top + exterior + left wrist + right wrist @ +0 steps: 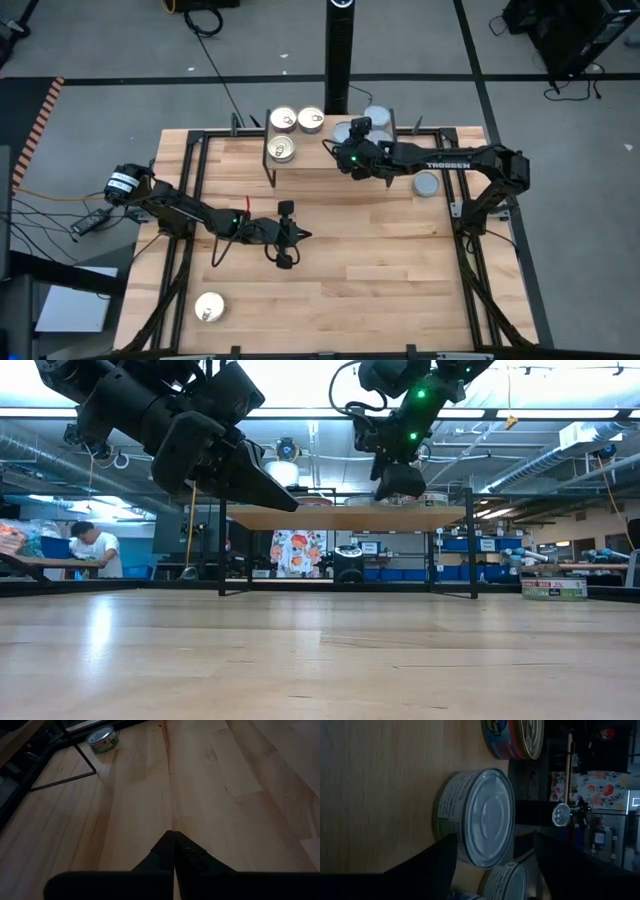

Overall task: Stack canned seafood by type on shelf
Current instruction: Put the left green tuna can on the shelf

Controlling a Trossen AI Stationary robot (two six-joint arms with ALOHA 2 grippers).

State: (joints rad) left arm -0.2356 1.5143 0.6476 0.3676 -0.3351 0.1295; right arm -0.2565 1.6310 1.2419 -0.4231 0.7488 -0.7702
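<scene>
High view: small rectangular light-wood shelf (pixel 340 150) on thin black wire legs at the table's far edge; three flat round gold-lidded tins (pixel 284 120) sit on its left part, well to the left of the right gripper (pixel 345 140). The right gripper hangs over the shelf's middle, above a flat round blue-grey-lidded tin (pixel 343 132); more blue-grey tins (pixel 378 116) lie just behind its wrist on the shelf, and one blue-grey tin (pixel 427 184) rests on the tabletop beside the right arm's forearm. The left gripper (pixel 303 235) waits mid-table, fingers pressed together; a fourth gold-lidded tin (pixel 209 308) lies to the front and left of it near the table's front-left corner. Low view: left gripper (pixel 285 500) hangs above the large wooden tabletop (pixel 320 660), fingers together in a point; right gripper (pixel 398 480) sits at shelf level on top of the board (pixel 345 517). Left wrist view: closed fingertips (pixel 173 845) over bare wood; a tin with a green label (pixel 102 739) far ahead beside a black wire leg (pixel 75 765). Right wrist view: fingers (pixel 432 865) spread apart, straddling the blue-grey-lidded tin (pixel 480 815) without visibly clamping it; a red-and-blue-labelled gold tin (pixel 512 737) beyond, another pale tin (pixel 505 880) close by.
</scene>
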